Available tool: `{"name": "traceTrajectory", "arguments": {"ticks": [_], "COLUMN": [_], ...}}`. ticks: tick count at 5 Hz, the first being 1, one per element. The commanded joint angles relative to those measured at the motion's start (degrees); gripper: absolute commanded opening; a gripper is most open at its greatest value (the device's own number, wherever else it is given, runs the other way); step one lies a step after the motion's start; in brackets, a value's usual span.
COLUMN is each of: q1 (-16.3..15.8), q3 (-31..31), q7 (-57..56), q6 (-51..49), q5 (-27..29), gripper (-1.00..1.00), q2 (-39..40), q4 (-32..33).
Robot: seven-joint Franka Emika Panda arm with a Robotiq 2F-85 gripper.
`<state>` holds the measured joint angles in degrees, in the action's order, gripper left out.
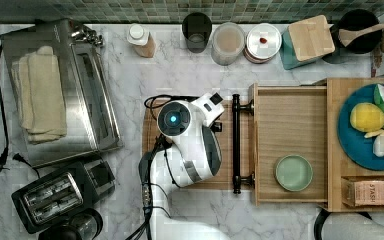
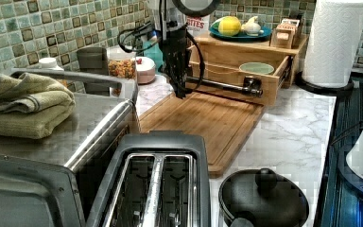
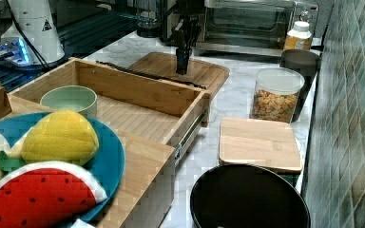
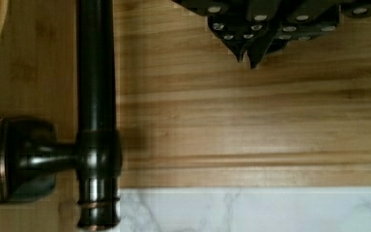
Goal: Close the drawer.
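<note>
The drawer [image 1: 290, 120] stands pulled far out of the wooden cabinet [image 1: 334, 175], with a green bowl [image 1: 293, 173] in it. Its long black bar handle [image 1: 236, 145] faces the arm. The drawer [image 2: 227, 72] and its handle [image 2: 222, 86] also show in the left view, and the drawer [image 3: 138, 95] in the right view. My gripper [image 2: 181, 94] hangs pointing down over the cutting board [image 2: 208, 123], a short way in front of the handle and not touching it. In the wrist view the gripper [image 4: 249, 60] is shut with nothing in it, beside the handle [image 4: 95, 72].
A toaster oven [image 1: 87, 100] with folded towels and a toaster [image 1: 55, 195] stand at the top view's left. Jars and a cup [image 1: 196, 31] line the back wall. A blue plate [image 1: 352, 145] of toy fruit sits on the cabinet top. A paper towel roll [image 2: 333, 40] stands beside the cabinet.
</note>
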<state>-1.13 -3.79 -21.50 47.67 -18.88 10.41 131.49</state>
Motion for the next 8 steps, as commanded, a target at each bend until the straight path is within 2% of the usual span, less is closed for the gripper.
{"name": "traceTrajectory", "arguments": {"ticks": [1, 3, 6, 7, 8], "q1": [3.2, 5.7, 10.8, 12.0, 15.4], "q3": [1.5, 4.1, 9.0, 12.6, 14.4], "q7": [-10.5, -15.4, -22.2, -20.1, -26.1], "q6": [0.3, 4.1, 3.4, 7.1, 6.7], "q5": [-1.1, -1.2, 0.8, -1.8, 0.3], "gripper": [-1.0, -1.0, -1.0, -1.0, -1.0], "q2": [-0.5, -0.5, -1.0, -1.6, 0.0], "q4": [1.7, 2.1, 0.7, 1.3, -2.0]}}
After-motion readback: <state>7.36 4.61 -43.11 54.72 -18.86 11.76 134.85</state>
